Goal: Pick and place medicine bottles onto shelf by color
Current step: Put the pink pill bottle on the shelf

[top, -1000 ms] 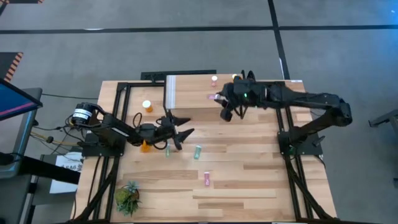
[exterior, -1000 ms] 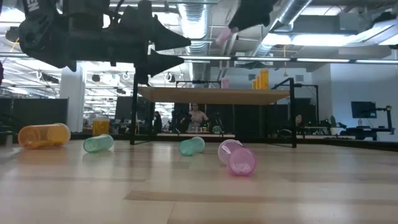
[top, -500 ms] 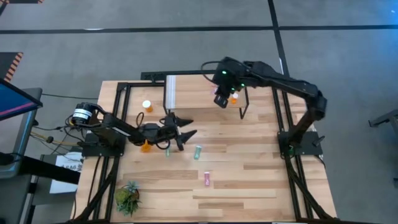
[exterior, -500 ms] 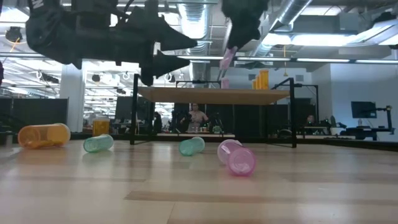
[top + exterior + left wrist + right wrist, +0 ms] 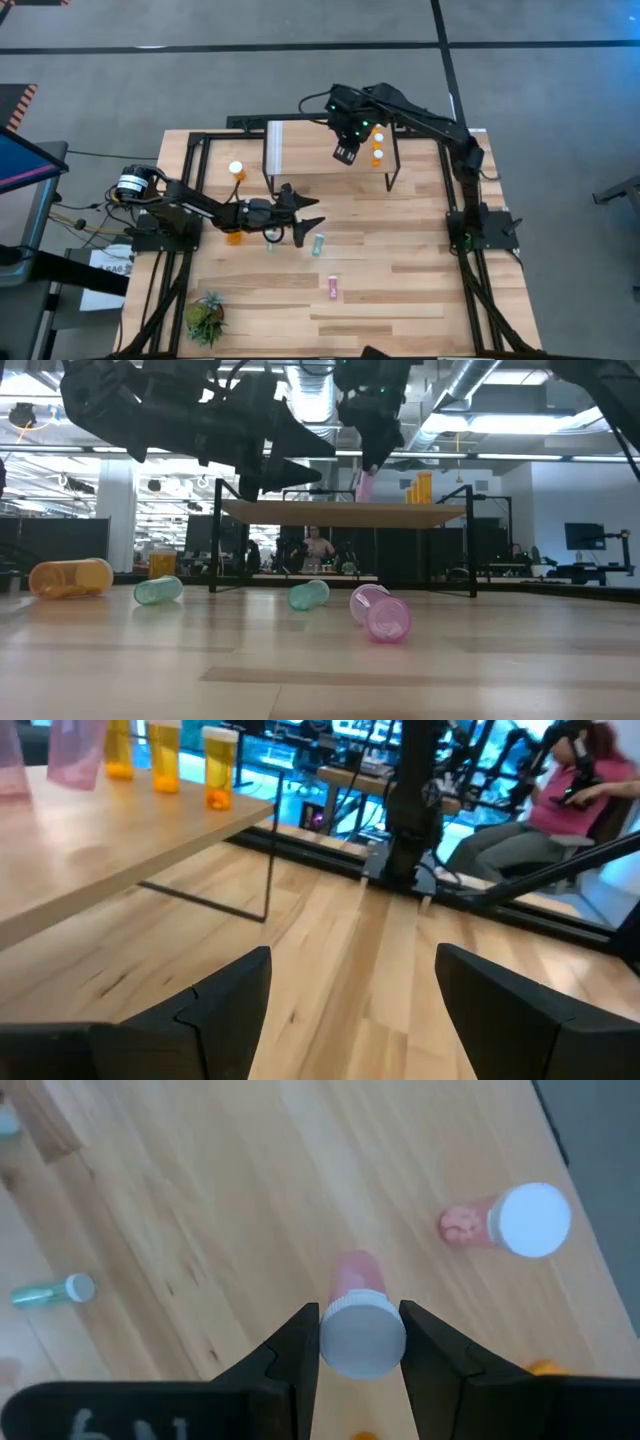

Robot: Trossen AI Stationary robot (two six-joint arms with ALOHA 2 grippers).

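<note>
The right gripper (image 5: 361, 1342), clamped on a pink bottle (image 5: 358, 1320), has swung over the shelf (image 5: 310, 150) beside the standing pink one (image 5: 508, 1222), ready to lower; the left gripper (image 5: 305, 215) waits open.

Open workshop with grey floor and exposed ceiling

Silver ducts (image 5: 310, 390) and strip lights (image 5: 560, 456) run overhead; a dark seam (image 5: 300, 45) crosses the grey floor (image 5: 250, 80). Behind the wooden worktop (image 5: 400, 290), a seated person (image 5: 590, 795) and distant monitors (image 5: 585, 537).
</note>
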